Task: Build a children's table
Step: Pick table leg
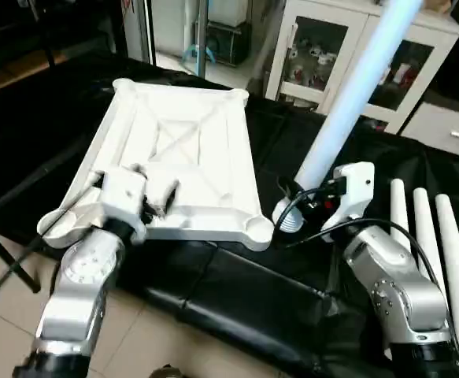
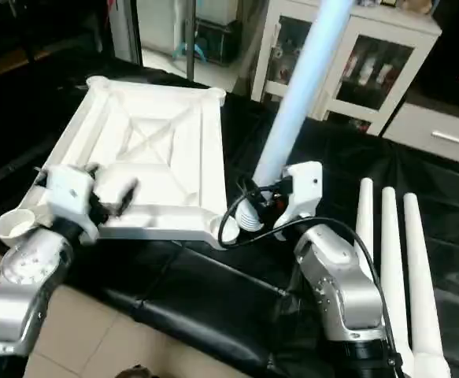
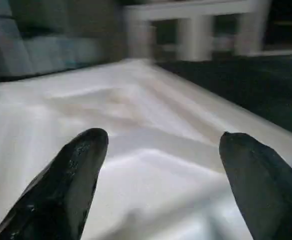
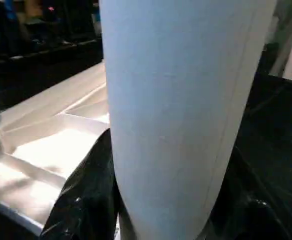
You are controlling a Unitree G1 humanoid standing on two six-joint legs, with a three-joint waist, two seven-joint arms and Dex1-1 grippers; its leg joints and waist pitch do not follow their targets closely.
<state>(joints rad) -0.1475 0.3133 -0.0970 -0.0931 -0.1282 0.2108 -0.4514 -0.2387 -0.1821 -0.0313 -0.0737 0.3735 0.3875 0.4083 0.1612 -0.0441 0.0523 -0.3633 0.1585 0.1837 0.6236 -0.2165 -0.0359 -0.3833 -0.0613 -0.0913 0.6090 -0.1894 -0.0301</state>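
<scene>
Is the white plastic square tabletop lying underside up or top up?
Underside up: the white plastic square tabletop shows its X-braced ribs and round corner sockets facing upward on the black-covered worktable.

A lived-in room: white glass-door cabinet (image 1: 355, 55) of trinkets, tiled floor (image 1: 9, 307), black-draped worktable (image 1: 237, 299).

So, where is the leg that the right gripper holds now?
In the head views the leg stands tilted in the right gripper, right of the tabletop; its threaded end is beside the near right corner socket, not in it.
</scene>
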